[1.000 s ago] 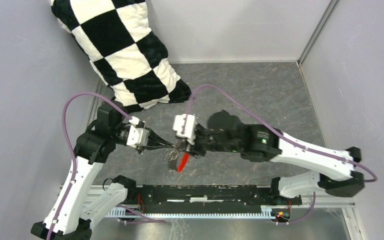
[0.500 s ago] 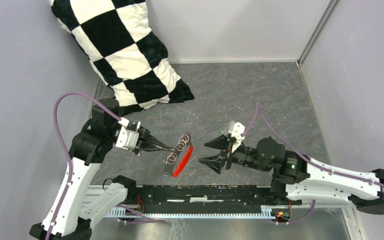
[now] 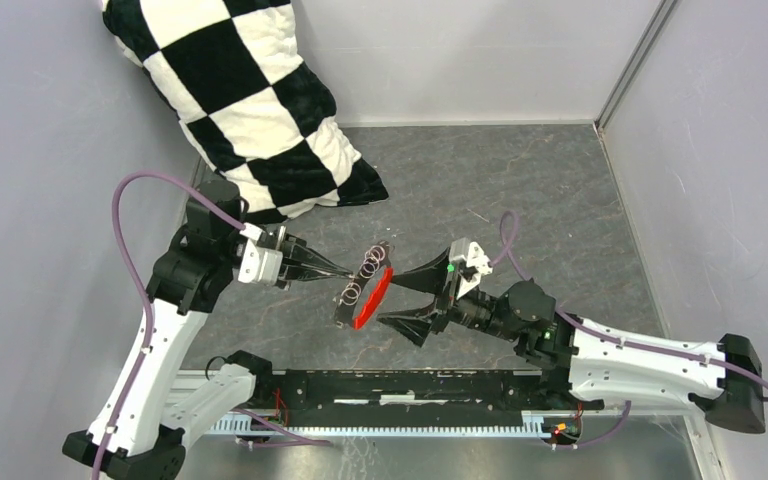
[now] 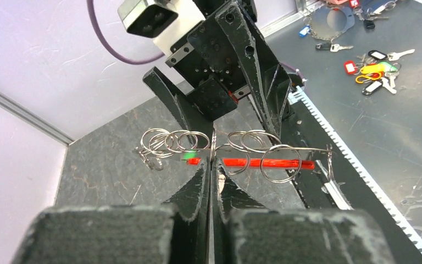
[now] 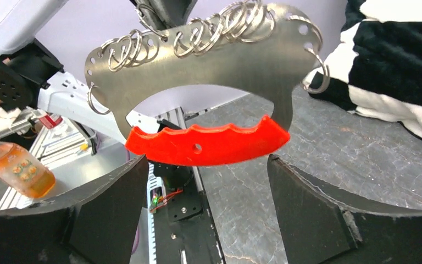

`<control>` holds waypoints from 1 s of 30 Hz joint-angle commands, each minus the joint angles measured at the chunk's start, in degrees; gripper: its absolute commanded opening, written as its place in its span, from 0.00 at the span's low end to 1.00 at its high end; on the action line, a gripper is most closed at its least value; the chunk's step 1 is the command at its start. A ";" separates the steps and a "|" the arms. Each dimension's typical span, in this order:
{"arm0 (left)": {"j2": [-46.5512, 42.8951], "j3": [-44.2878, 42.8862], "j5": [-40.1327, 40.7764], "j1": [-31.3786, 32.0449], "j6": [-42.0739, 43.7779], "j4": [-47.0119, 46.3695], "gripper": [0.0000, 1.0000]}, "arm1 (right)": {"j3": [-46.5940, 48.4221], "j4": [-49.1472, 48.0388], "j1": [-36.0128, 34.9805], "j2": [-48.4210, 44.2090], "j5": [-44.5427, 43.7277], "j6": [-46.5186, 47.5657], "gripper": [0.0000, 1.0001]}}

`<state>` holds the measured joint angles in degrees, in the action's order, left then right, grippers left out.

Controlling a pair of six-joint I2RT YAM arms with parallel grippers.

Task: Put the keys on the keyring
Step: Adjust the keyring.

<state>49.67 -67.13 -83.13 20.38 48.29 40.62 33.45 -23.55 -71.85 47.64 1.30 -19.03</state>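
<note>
Seemingly, the keyring was held up between both arms, ready for threading.
The left end effector [image 4: 211,165] was pressed together on the silvery crescent-shaped metal keyring plate [image 5: 209,60], with its red scalloped grip [image 5: 203,146] and row of wire rings [image 5: 236,25], probably to steady it above the grey desk [image 3: 520,190]. The right end effector [image 5: 207,179] was spread wide, facing the red edge just beside it, apparently not touching. A tiny green speck [image 4: 188,157], a light, showed on the right gripper.

Keyring [image 3: 365,290]: held above the counter [image 3: 520,190], midway between my arms. My left fingers [image 3: 312,265]: at its left edge, pinched on it. My right fingers [image 3: 418,278]: just right of it, spread, not touching. Cushion [image 3: 250,100]: far-left corner, well apart.
</note>
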 commanded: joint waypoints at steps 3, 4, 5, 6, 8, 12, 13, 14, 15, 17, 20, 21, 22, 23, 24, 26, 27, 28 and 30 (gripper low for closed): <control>1.04 -1.22 -0.06 0.27 -1.79 -5.87 0.02 | -10.82 -28.51 8.26 0.25 7.07 -15.80 0.90; 0.95 -1.24 -0.01 0.27 -2.70 -6.79 0.02 | -13.39 -35.38 9.93 1.27 8.74 -19.95 0.91; 0.86 -1.24 0.05 0.27 -3.39 -7.27 0.02 | -14.93 -40.49 11.19 2.39 9.84 -23.84 0.91; 0.71 -1.29 0.07 0.23 -3.66 -7.57 0.02 | -15.98 -45.27 12.33 3.79 10.97 -26.90 0.92; 0.61 -1.29 0.23 0.27 -4.41 -8.35 0.02 | -16.48 -54.24 13.74 7.72 13.60 -31.40 0.96; 0.59 -1.33 0.30 0.27 -4.87 -8.79 0.02 | -14.63 -67.01 14.20 15.44 17.30 -37.80 0.98; 0.52 -1.40 0.34 0.27 -5.00 -8.85 0.02 | -14.57 -70.30 14.20 17.20 16.48 -39.75 0.98; 0.52 -1.46 0.34 0.25 -5.12 -8.89 0.02 | -14.94 -72.84 14.16 18.50 15.31 -41.38 0.98; 0.45 -1.50 0.26 0.27 -5.20 -8.85 0.02 | -14.81 -75.74 14.20 20.21 14.82 -43.04 0.98; 0.47 -1.73 0.10 0.30 -5.58 -9.21 0.02 | -12.78 -78.79 14.18 23.78 16.15 -45.55 0.96; 0.60 -2.45 -0.33 0.27 -6.36 -9.26 0.02 | -9.67 -81.71 14.12 28.16 17.71 -48.52 0.86; 0.60 -2.55 -0.44 0.27 -6.57 -9.32 0.02 | -9.18 -83.32 14.11 29.31 17.20 -49.00 0.82; 0.38 -2.54 -0.45 0.27 -6.81 -9.31 0.02 | -8.96 -84.91 14.12 30.16 16.52 -49.58 0.79; 0.21 -2.36 -0.45 0.26 -7.09 -9.30 0.02 | -8.69 -86.61 14.11 31.00 15.63 -49.89 0.76; 0.05 -2.19 -0.45 0.27 -7.34 -9.31 0.02 | -8.42 -87.79 14.11 31.63 15.03 -50.24 0.73; -0.22 -2.08 -0.54 0.27 -7.70 -9.32 0.02 | -7.44 -88.58 14.11 32.47 14.66 -50.58 0.65; -0.26 -2.12 -0.68 0.27 -7.81 -9.28 0.02 | -6.78 -88.67 14.11 32.70 14.93 -50.42 0.60; -0.27 -2.20 -0.80 0.27 -7.98 -9.27 0.02 | -6.30 -88.65 14.06 32.70 15.51 -50.13 0.56; -0.33 -2.10 -1.04 0.28 -8.20 -9.28 0.02 | -5.66 -88.64 13.96 32.37 16.71 -49.38 0.43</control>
<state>50.09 -67.22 -82.63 20.38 42.65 33.63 24.40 -84.75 -57.95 80.27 16.60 -67.99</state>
